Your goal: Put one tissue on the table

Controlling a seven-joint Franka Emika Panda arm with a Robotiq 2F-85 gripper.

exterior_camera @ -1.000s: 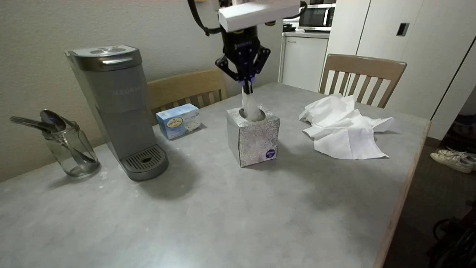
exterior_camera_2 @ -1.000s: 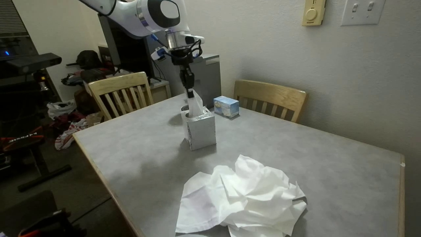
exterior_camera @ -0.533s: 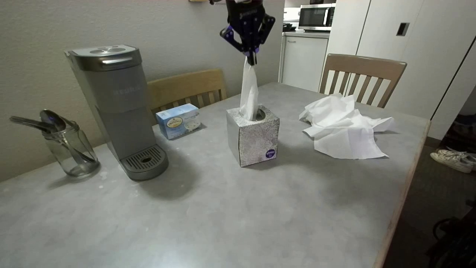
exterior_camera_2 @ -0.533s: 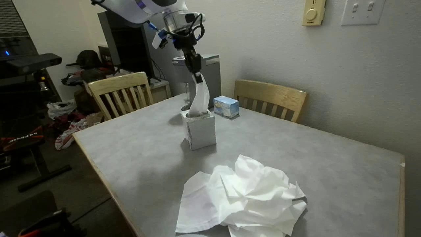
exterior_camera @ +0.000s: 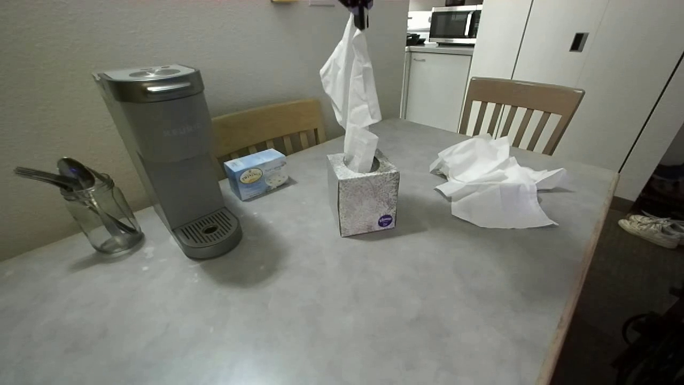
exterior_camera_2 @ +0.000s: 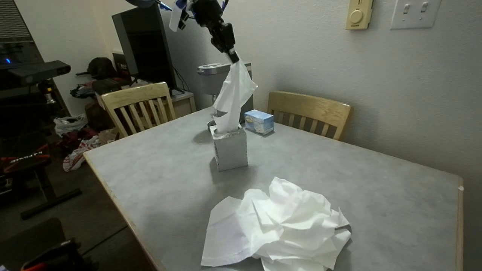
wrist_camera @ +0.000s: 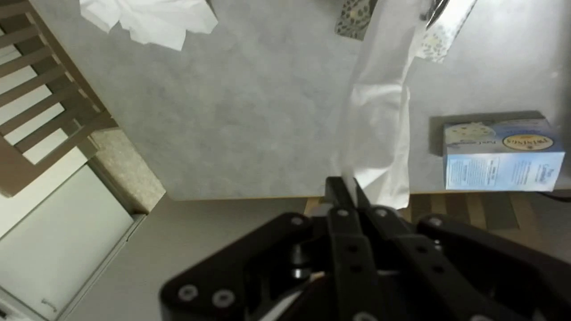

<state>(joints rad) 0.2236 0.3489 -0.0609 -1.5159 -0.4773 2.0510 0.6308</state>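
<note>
My gripper (exterior_camera: 361,21) is shut on the top of a white tissue (exterior_camera: 351,80), high above the cube tissue box (exterior_camera: 368,206). In an exterior view the fingers (exterior_camera_2: 233,56) point down and the tissue (exterior_camera_2: 237,86) hangs from them. Its lower end is at the box (exterior_camera_2: 231,152) opening. A white flap stands in the opening; I cannot tell if it is the same sheet. In the wrist view the tissue (wrist_camera: 379,125) runs from between the fingertips (wrist_camera: 349,191) to the box (wrist_camera: 435,42), partly out of frame. The box stands on the grey table (exterior_camera: 320,299).
Crumpled white sheets (exterior_camera: 497,182) lie on the table, also in the wrist view (wrist_camera: 151,18). A light-blue pack (exterior_camera: 256,174), a coffee maker (exterior_camera: 171,160) and a jar with cutlery (exterior_camera: 104,214) stand near the wall. Wooden chairs (exterior_camera_2: 308,113) stand at the table edges.
My gripper has risen well above the box, pulling much more of the tissue out of the opening. The tissue now spreads wider as it hangs. The box has shifted slightly.
</note>
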